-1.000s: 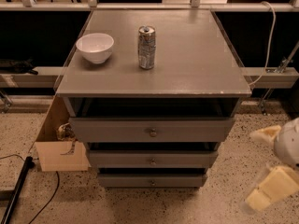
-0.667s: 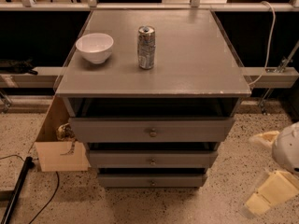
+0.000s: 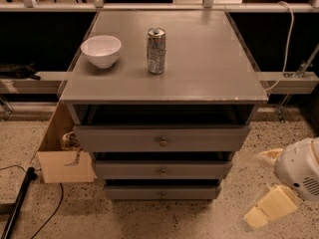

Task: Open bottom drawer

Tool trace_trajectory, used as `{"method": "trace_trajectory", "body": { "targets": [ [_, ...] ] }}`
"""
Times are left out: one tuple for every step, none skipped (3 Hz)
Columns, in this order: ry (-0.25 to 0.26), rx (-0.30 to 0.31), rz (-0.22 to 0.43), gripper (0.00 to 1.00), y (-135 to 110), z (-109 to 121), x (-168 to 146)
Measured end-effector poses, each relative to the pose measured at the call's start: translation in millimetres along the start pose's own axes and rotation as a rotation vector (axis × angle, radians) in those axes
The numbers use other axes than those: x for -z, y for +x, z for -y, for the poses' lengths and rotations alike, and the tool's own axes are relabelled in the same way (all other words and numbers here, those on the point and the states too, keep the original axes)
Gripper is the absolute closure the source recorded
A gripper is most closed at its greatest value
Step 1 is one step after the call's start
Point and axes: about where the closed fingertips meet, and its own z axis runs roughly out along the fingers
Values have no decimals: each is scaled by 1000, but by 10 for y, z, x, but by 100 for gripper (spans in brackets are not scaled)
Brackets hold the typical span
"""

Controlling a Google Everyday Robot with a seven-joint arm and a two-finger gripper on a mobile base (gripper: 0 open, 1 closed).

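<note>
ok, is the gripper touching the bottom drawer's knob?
Apart. The camera view shows the gripper low at the right, with bare speckled floor between it and the bottom drawer.

The bottom drawer (image 3: 162,192) is seen as the lowest and narrowest of three grey fronts, thin and flat, level, with a small round metal knob at its centre. A dark strip is shown along its top edge. The gripper (image 3: 271,208) is held low at the right, well apart from it
</note>
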Motion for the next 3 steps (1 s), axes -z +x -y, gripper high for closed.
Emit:
{"method": "trace_trajectory", "body": {
  "targets": [
    [-1, -69, 51, 0, 72, 53, -243],
    [8, -132, 87, 0, 179, 105, -472],
    [16, -184, 77, 0, 306, 181, -866]
  ]
}}
